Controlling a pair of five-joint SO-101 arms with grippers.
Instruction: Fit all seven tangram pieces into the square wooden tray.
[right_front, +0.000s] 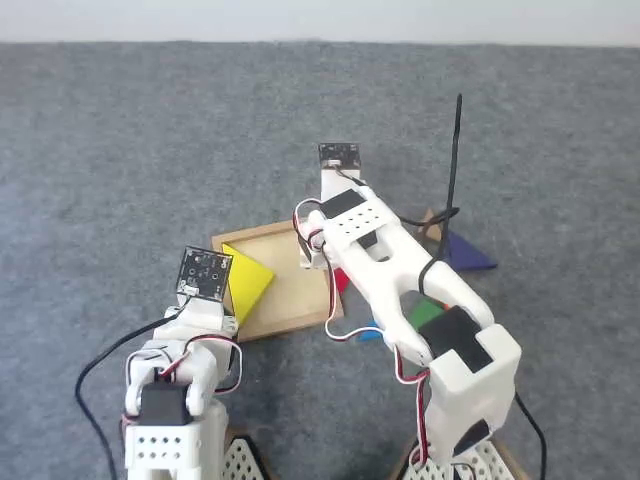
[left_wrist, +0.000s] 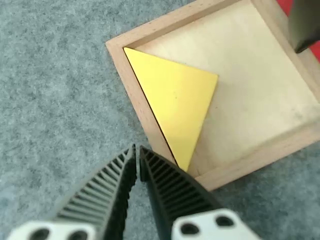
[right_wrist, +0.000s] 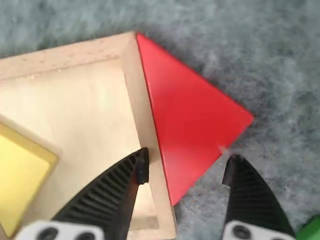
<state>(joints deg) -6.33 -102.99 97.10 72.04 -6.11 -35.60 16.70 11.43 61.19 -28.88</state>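
**My right hand (right_wrist: 187, 167) spread over the red triangle (right_wrist: 190, 115)**

The red triangle lies flat on the grey surface (right_wrist: 280, 60) between my open right fingers, one edge against the outer wall of the wooden tray (right_wrist: 131, 90). One finger sits over that wall, the other past the triangle's far edge. My left hand (left_wrist: 137, 155) is clenched on nothing, just outside the tray. The yellow triangle (left_wrist: 175, 105) lies inside, just ahead of its tips.

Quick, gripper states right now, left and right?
Left gripper: shut, holding nothing.
Right gripper: open, fingers straddling the red triangle.
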